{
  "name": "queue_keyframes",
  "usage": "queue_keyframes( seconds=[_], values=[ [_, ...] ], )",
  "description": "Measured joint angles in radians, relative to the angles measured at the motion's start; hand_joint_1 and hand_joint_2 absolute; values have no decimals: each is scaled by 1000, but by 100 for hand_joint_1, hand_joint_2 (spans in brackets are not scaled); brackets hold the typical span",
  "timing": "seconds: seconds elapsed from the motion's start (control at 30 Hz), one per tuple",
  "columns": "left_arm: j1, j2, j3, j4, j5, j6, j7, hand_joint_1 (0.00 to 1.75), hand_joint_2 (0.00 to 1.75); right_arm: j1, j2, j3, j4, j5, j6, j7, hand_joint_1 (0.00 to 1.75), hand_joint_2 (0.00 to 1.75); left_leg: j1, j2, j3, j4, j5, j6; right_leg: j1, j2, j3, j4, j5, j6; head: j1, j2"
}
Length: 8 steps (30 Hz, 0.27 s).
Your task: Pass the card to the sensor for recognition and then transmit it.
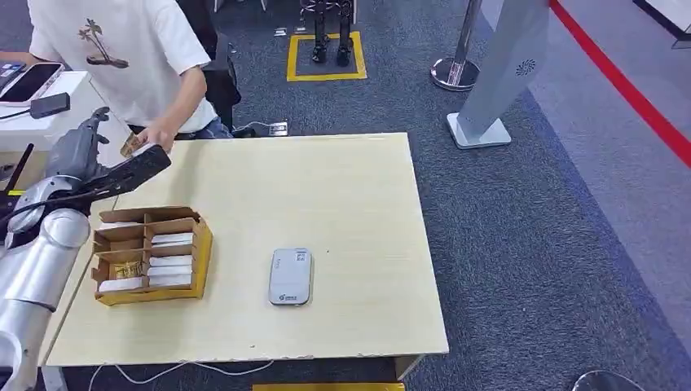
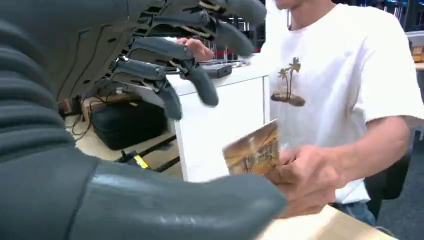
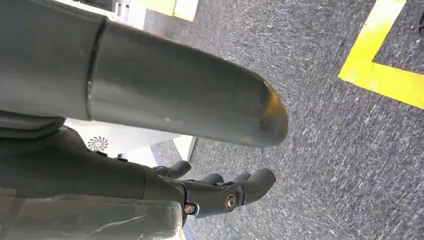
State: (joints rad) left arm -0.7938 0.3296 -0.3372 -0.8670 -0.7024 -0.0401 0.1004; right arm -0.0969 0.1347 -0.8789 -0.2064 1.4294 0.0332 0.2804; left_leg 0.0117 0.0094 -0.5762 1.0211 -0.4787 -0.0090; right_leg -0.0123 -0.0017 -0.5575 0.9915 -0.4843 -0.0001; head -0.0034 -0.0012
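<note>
Handover stage: left hand (image 2: pixel 165 75) spread open, holding nothing; card (image 2: pixel 252 150) just beyond its fingertips in a person's hand (image 2: pixel 305 177); sensor (image 1: pixel 290 277) lies well behind; right hand (image 3: pixel 220 192) hangs, grip unclear.

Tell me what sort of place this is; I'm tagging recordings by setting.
Probably an exhibition or demo hall: a stanchion post, red barrier belt, yellow floor marking on grey carpet, and a card reader on the table.

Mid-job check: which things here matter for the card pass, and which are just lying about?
Job:
- card, in the person's hand
- sensor on the table
- left hand, stretched toward the person
- card box

Lying about:
- phone and tablet on the white desk
- stanchion base
- grey floor stand
</note>
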Motion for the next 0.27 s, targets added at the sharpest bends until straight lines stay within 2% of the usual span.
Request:
queue_keyframes(
  seconds=[0.1, 0.27],
  values=[
    [32, 1, 7, -43, 57, 28, -18, 0, 0, 3, 0, 0, 0, -5, -8, -7, 0, 0, 0, 0, 0, 0, 0, 0, 0, 0, 0, 0, 0, 0, 0, 0],
    [164, -8, 66, -190, 216, 102, -93, 0, 0, 7, 0, 0, 0, -8, -15, -8, 0, 0, 0, 1, 0, 0, 0, 0, 0, 1, 0, 0, 0, 0, 0, 0]
  ],
)
